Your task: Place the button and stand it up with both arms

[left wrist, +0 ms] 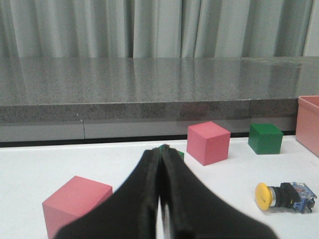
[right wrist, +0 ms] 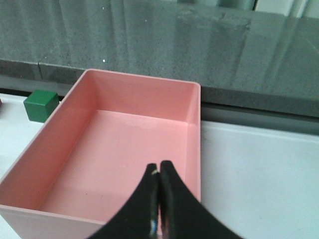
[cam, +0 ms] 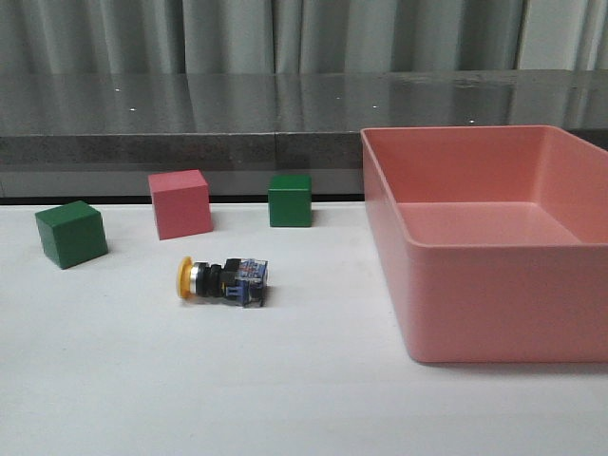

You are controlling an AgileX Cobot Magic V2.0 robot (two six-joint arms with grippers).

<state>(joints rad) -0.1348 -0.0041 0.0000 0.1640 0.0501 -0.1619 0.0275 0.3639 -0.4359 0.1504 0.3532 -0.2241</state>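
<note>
The button (cam: 223, 281) lies sideways, cap toward 9 o'clock; both clenched end effectors, left (left wrist: 160, 199) and right (right wrist: 158, 209), must release before gripping cap and base.

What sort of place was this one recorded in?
Likely a lab test bench: a plain white table with coloured practice cubes, a pink bin and a push-button, a grey curtain behind.

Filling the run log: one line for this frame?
button: on its side, on table, untouched | left gripper: shut, empty | right gripper: shut, empty, over bin | phase: pre-grasp
</note>
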